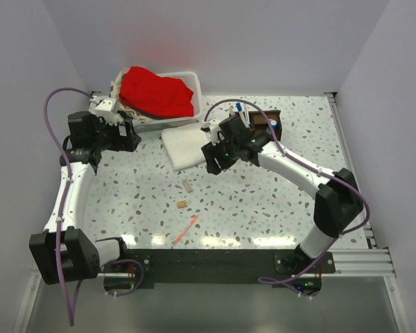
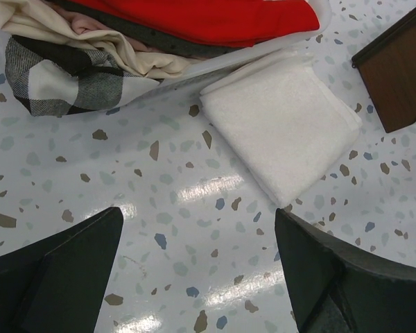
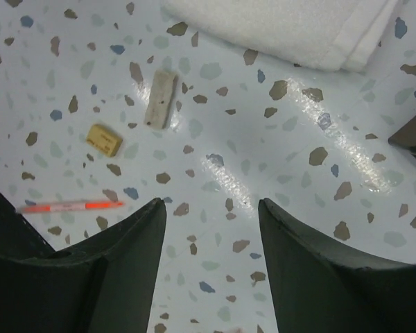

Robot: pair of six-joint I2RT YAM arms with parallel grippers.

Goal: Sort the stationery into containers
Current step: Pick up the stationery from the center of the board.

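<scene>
The right fingers (image 1: 211,161) hang partly open and empty above the surface (image 1: 277,201), at the near edge of the folded white cloth (image 1: 186,147). The left fingers (image 1: 133,137) are also parted with nothing between them, off to the left beside the white basket (image 1: 191,78).

Three loose pieces lie near of the cloth. A pale block (image 3: 160,99) is closest to it, a small yellowish block (image 3: 103,139) sits just nearer, and a pink-red pen (image 3: 69,206) lies nearest the arm bases. The wooden organizer (image 1: 263,123) stands at the far right and already seems to hold a few blue things.

The step in hand looks like the right arm's pick of one of these pieces, most likely the pale block. To do it well:

- Centre the fingers over the block and turn the wrist so they close across its narrow width, not its length.
- Come down until the tips nearly brush the surface, since the block lies low and flat.
- Stay clear of the cloth's hem and of the yellowish block.
- Close gently and lift straight up before swinging far-right to the organizer.
</scene>
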